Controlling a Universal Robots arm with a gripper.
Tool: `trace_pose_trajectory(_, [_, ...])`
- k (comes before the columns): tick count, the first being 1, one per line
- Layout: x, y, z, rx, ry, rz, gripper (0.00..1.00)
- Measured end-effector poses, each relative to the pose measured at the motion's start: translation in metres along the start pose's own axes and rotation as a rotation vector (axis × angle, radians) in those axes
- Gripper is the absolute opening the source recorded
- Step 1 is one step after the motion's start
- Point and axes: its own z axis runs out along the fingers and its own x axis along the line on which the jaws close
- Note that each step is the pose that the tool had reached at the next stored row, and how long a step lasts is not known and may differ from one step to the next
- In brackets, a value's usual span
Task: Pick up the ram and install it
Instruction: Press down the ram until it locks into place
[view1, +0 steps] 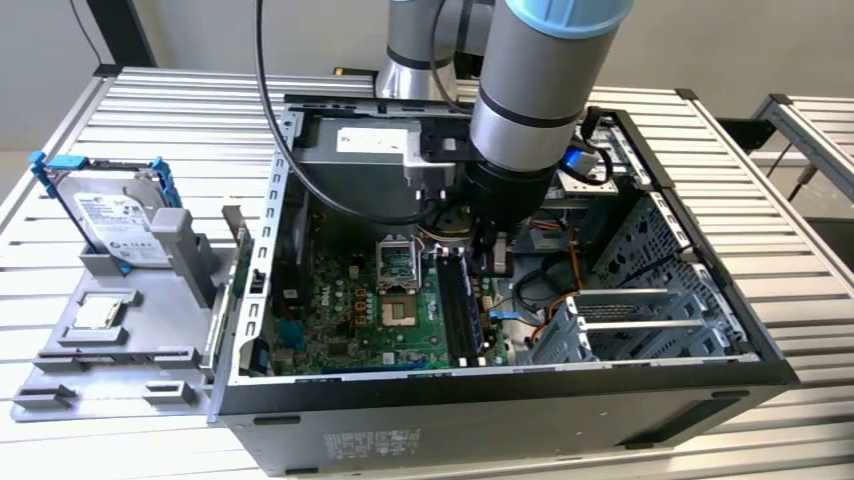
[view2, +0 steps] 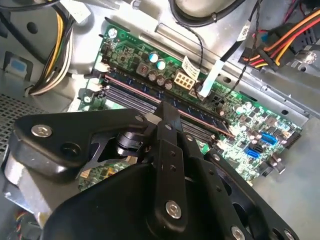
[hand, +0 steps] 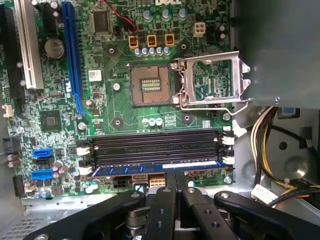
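- Ram (hand: 157, 169) lies along the outermost of the black memory slots (hand: 155, 145), a blue-green strip low in the first wrist view, just above the black gripper linkage; it looks seated in that slot, though its edge is partly hidden.
- In the exterior view the ram (view1: 463, 300) shows as a dark stick standing on the motherboard (view1: 354, 310), right of centre inside the open computer case (view1: 534, 385).
- Gripper (hand: 174, 187) hangs directly over the ram; the fingers appear drawn close together around the stick's top edge, but whether they actually clamp it I cannot tell.
- Open processor socket (hand: 150, 85) with its raised metal latch frame (hand: 212, 80) sits in the middle of the first wrist view, beyond the slots.
- Yellow and black cable bundle (hand: 262, 135) crowds the right edge, close to the slot ends.
- Hard drive (view1: 114, 215) in a blue frame stands on a grey holder (view1: 120, 345) at the exterior view's left, well apart from the case; a small square chip (view1: 98, 313) rests on that holder.
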Motion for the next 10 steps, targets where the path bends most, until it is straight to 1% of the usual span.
trace_pose_trajectory(4, [0.0004,0.0002,0.0055,0.0000,0.0021,-0.004,0.00])
trace_pose_trajectory(10, [0.0028,0.0000,0.0162,0.0000,0.0025,-0.010,0.00])
